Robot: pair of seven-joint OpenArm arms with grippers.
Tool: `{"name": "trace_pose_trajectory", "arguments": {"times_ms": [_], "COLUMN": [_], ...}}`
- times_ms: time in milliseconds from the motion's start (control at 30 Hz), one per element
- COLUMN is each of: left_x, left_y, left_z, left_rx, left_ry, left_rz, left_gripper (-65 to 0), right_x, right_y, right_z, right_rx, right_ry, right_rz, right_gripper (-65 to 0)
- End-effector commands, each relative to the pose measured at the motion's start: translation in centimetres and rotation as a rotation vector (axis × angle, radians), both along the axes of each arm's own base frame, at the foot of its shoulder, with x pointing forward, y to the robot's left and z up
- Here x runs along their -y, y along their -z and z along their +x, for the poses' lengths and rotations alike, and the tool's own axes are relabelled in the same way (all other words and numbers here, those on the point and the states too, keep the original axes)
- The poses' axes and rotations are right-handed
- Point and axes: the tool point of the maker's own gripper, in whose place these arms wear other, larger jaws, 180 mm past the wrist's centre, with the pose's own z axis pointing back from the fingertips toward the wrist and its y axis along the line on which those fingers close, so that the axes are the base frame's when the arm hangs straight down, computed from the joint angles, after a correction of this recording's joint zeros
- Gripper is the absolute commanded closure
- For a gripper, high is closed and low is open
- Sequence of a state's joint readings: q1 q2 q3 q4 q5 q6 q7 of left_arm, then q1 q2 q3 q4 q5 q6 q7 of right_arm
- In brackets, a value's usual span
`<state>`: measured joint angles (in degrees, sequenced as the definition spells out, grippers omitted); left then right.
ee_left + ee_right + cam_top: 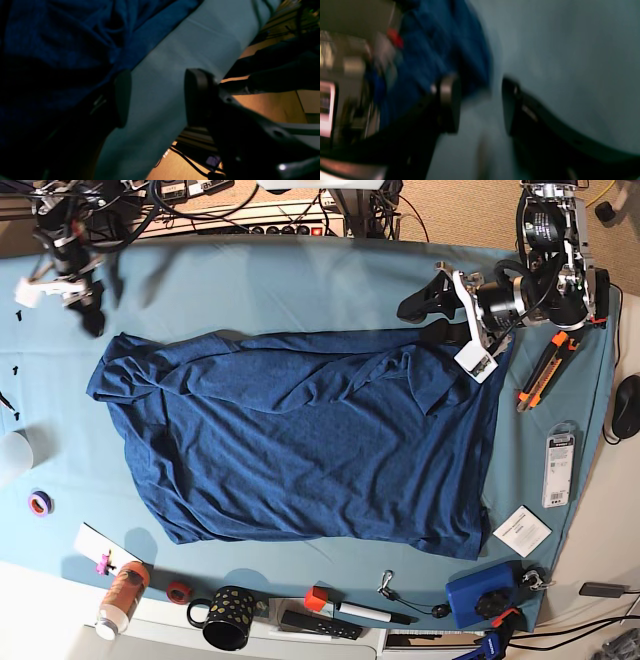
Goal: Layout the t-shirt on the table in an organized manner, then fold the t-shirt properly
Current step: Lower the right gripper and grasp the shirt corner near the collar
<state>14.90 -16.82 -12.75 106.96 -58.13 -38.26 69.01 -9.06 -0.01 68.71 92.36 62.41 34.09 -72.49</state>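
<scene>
The dark navy t-shirt (300, 440) lies spread across the table (250, 290), wrinkled along its far edge. My left gripper (420, 322) hangs at the shirt's far right corner. In the left wrist view it (160, 97) stands open with only teal cloth between the fingers, and one finger (122, 97) is at the shirt's (62, 37) edge. My right gripper (85, 305) is blurred above the table just beyond the shirt's far left corner. The right wrist view shows it (480, 105) open and empty, with shirt fabric (432, 50) beside one finger (450, 102).
An orange utility knife (540, 375), a packaged item (560, 455) and a white card (520, 530) lie right of the shirt. Along the near edge stand a blue box (485, 595), a marker (365, 612), a black mug (228, 617) and a bottle (120, 595). A purple tape roll (40, 502) lies at left.
</scene>
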Motion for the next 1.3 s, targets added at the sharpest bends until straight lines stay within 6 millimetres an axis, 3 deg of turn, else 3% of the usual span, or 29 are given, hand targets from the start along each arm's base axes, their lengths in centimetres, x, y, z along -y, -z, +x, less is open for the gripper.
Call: {"name": "trace_pose_trajectory", "arguments": {"times_ms": [0, 267, 433, 533, 767, 900, 1033, 1267], "left_x": [0.2, 0.2, 0.2, 0.2, 0.2, 0.2, 0.2, -0.1], "left_y": [-1.0, -1.0, -1.0, -1.0, -1.0, -1.0, -1.0, -1.0], "left_z": [0.5, 0.5, 0.4, 0.4, 0.4, 0.4, 0.5, 0.4], "left_rx": [0.033, 0.033, 0.033, 0.033, 0.033, 0.033, 0.034, 0.034], "left_ry": [-0.001, -0.001, -0.001, -0.001, 0.000, 0.000, 0.000, 0.003], "left_rz": [-0.027, -0.027, -0.028, -0.027, -0.027, -0.026, -0.027, -0.016], "left_gripper": [-31.7, -31.7, -31.7, -31.7, -31.7, -31.7, -31.7, -31.7], "right_x": [0.5, 1.4, 1.8, 0.6, -4.5, -4.7, -4.5, -5.6], "right_y": [-1.0, -1.3, -1.5, -1.7, -1.7, -2.2, -1.2, -0.7], "right_z": [-0.3, -0.5, 0.6, 2.1, 6.3, 7.5, 7.3, 7.4], "right_rx": [0.008, -0.002, 0.005, 0.025, 0.043, 0.080, 0.061, 0.016], "right_ry": [0.001, 0.041, 0.068, 0.022, -0.185, -0.140, -0.062, -0.144], "right_rz": [-0.036, -0.067, -0.063, -0.053, -0.037, -0.004, 0.039, 0.016], "right_gripper": [-26.5, -26.5, -26.5, -26.5, -26.5, -26.5, -26.5, -26.6]}}
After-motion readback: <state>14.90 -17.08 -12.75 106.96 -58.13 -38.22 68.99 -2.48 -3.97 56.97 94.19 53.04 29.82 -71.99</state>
